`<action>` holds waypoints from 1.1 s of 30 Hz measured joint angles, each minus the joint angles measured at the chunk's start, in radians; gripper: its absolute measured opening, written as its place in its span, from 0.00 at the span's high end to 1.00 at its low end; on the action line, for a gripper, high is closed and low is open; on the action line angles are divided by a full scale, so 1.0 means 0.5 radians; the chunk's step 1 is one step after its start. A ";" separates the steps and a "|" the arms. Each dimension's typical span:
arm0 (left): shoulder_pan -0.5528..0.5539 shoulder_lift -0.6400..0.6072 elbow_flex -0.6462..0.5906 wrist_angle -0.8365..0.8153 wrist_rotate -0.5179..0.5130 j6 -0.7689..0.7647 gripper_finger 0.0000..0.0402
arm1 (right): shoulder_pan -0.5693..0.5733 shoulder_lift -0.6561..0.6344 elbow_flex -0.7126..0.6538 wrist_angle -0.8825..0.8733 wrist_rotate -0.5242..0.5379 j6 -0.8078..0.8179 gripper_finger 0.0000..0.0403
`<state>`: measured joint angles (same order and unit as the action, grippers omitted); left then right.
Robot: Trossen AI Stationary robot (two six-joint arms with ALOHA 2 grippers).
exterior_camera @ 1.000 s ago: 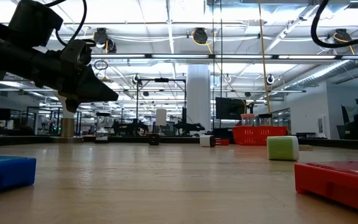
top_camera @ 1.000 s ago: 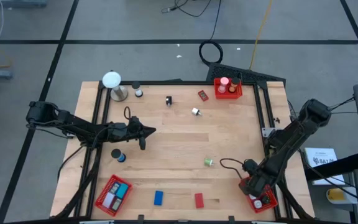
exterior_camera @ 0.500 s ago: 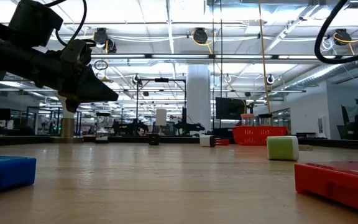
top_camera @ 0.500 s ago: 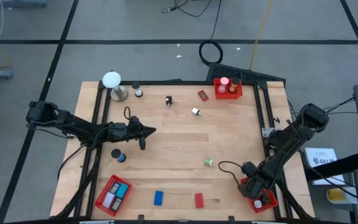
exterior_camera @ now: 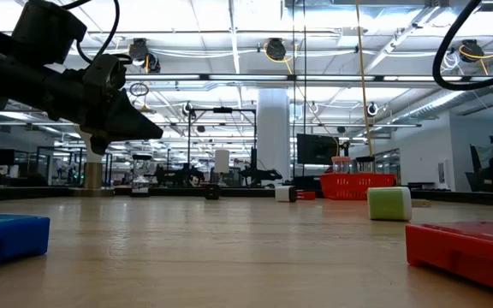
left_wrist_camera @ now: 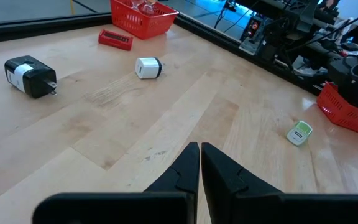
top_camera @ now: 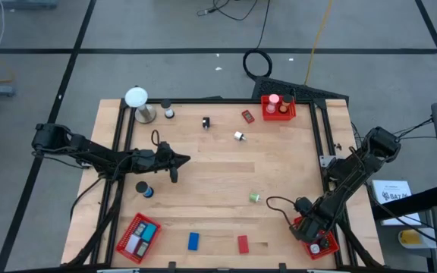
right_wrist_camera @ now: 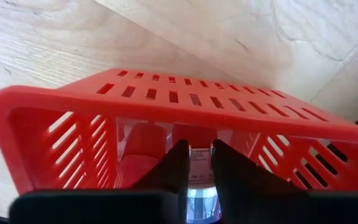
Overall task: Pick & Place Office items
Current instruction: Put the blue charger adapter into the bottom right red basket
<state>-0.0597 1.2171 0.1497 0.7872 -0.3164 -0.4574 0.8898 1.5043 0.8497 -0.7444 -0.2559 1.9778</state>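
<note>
My right gripper (right_wrist_camera: 199, 163) reaches down into the red mesh basket (top_camera: 317, 241) at the table's near right corner. Its fingers stand close together on a small pale piece (right_wrist_camera: 200, 154). My left gripper (top_camera: 185, 159) hovers shut over the table's left middle, pointing right, and touches nothing (left_wrist_camera: 199, 152). Loose office items lie flat on the wood: a blue block (top_camera: 193, 241), a red block (top_camera: 243, 243), a green-white plug-in charger, a white plug-in charger, a black plug-in charger, a red piece (top_camera: 247, 115) and a dark blue cylinder (top_camera: 143, 189). My right gripper pinches a small pale piece with a printed label (right_wrist_camera: 201, 152) between its two fingers. The fingers come from above, pointing steeply down inside the basket's wall. Whether the piece still rests on the basket's floor is hidden by the fingers.
A second red basket (top_camera: 278, 108) holding a pink piece stands at the far edge. A third (top_camera: 138, 235) with blocks in it sits at the near left. A white ball on a metal stand (top_camera: 136, 98) is at the far left corner. A black frame runs along the table's edges.
My right gripper has sunk a little deeper into the near right basket, and the cable loop beside it has shifted with the arm. The left arm and the loose items have kept still.
</note>
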 joint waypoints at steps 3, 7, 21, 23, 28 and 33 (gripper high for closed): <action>0.000 0.000 0.000 0.000 0.000 0.000 0.96 | 0.001 -0.003 0.000 0.003 0.027 -0.007 0.90; 0.000 0.000 0.000 0.000 0.000 0.000 0.96 | 0.001 -0.024 -0.001 0.012 0.041 -0.022 0.89; 0.000 0.000 0.000 0.000 0.001 0.000 0.96 | 0.113 -0.294 0.101 -0.112 0.172 -0.009 0.90; 0.000 0.000 0.000 0.000 0.001 0.000 0.96 | 0.125 -0.345 0.166 -0.200 0.277 -0.036 0.90; 0.001 0.000 0.000 0.000 0.001 0.000 0.96 | 0.070 -0.436 0.349 -0.561 0.733 -0.194 0.90; 0.000 0.000 0.000 -0.002 0.001 0.026 0.96 | -0.143 -0.473 0.326 -0.630 1.437 -0.555 0.90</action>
<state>-0.0596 1.2171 0.1497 0.7864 -0.3162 -0.4443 0.8183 1.2678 1.0128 -1.0593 0.4627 1.7003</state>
